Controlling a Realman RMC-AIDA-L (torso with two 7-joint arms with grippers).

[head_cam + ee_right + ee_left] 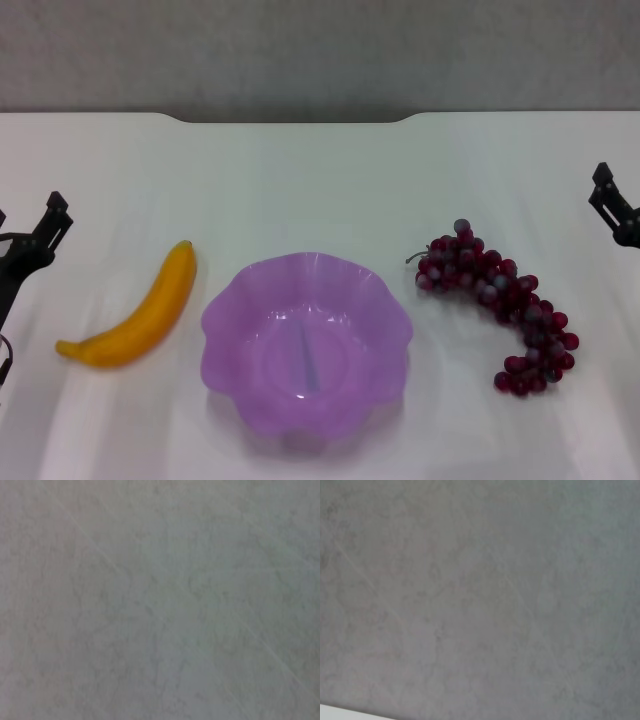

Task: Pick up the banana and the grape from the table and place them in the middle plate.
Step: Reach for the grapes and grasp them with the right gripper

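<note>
A white table stretches out in front of the robot, its far edge cut with a shallow notch against a grey wall. In the middle, toward the near side, sits the middle plate, a translucent purple dish with a wavy rim and nothing inside it. Just to its left lies the banana, set on a slant with one end pointing far and right, close to the plate's rim, and its other end lying near and left; a thin strip of table seems to separate it from the plate. On the right of the plate the grape lies as a long curved bunch, its short stem at the far-left end toward the plate, its tail curling nearer and to the right, apart from the rim. The left gripper hangs at the far left edge, well left of the banana, and the right gripper shows at the far right edge, beyond the grapes; both have their fingers spread open. Both wrist views show only a mottled grey surface.
</note>
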